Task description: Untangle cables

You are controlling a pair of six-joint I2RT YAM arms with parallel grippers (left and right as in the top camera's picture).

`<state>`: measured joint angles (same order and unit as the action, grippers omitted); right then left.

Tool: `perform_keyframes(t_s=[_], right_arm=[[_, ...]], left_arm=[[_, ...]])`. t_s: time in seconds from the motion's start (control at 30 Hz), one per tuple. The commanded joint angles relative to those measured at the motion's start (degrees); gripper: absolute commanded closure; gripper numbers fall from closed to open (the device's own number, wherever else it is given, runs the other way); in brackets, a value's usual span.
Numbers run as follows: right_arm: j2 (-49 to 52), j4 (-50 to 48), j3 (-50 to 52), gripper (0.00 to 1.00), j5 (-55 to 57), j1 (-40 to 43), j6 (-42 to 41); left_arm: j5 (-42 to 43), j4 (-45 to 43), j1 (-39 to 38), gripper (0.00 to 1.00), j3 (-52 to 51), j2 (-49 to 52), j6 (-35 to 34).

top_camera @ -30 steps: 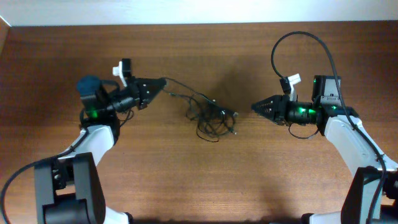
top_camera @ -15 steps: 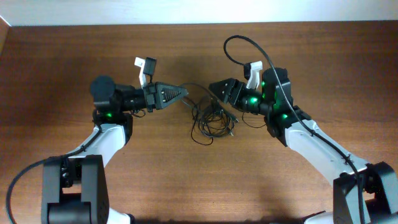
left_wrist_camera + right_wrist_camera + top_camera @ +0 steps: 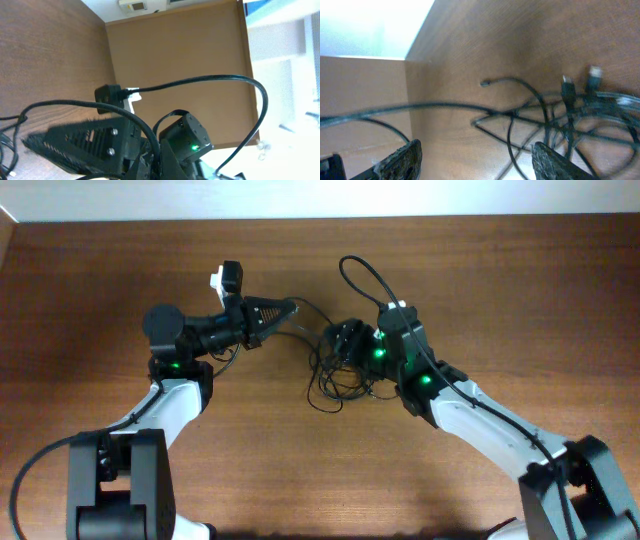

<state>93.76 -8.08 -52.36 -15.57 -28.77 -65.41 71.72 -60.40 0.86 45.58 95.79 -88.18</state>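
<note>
Cables [image 3: 338, 378] clumped mid-table, second grasp pending

One strand leads from the loose knotted clump to the left gripper [image 3: 292, 308], whose fingers are together, apparently pinching it. The right gripper [image 3: 345, 340] hovers at the clump's upper edge, fingers [image 3: 402, 159] apart. I judge the step to be picking a second strand. The next move needs a grip on one loop only, then a pull rightward. The right gripper hides part of the clump, and blur obscures the left pinch.

A dark brown wooden table [image 3: 100, 270] bears a tangled clump of black cables [image 3: 338, 376].
</note>
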Motion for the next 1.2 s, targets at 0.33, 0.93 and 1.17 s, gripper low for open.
perform_keyframes(t_s=[0.33,0.93,1.17], right_arm=[[7.04,-8.72,-0.37,0.35,-11.8,-0.46,-9.05],[10.86,-10.62,-0.37,0.96,-5.75,-1.88,1.01],[8.85,6.95,-0.37,0.96,-18.73,4.28,26.84]], left_arm=[[-0.59,-0.22,-0.11,1.0,0.63,-0.68,-10.16],[0.0,-0.42,-2.56,1.0,0.63,-0.68,-17.27],[3.54,0.04,2.38,1.0,0.63,-0.68,12.26]])
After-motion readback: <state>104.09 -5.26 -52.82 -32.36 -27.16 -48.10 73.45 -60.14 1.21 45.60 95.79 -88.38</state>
